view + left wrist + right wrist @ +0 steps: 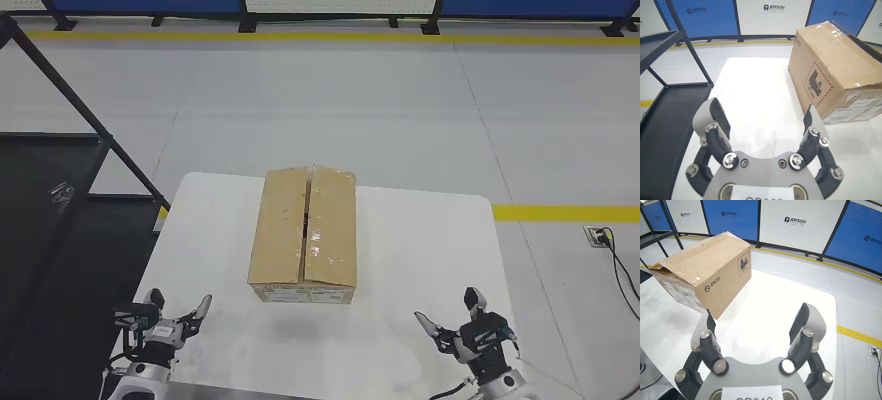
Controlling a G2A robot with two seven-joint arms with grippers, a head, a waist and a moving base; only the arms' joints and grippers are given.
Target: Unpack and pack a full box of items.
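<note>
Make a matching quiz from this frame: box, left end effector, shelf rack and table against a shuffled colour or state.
Things:
1. box
2. left end effector
3. shelf rack
4. table

Colour or state:
A. white
B. black, standing beside the table
C. open, holding nothing
D. brown, sitting mid-table

Pairs: 1-D, 2-C, 3-B, 4-A

Top view: from high overhead, looking down on the table [420, 250] with the box [303, 238] mid-frame. Wrist views: low and close, behind the left gripper [762, 103] and right gripper [756, 309], showing opposite long sides of that box. Shared across all three: box and table.
</note>
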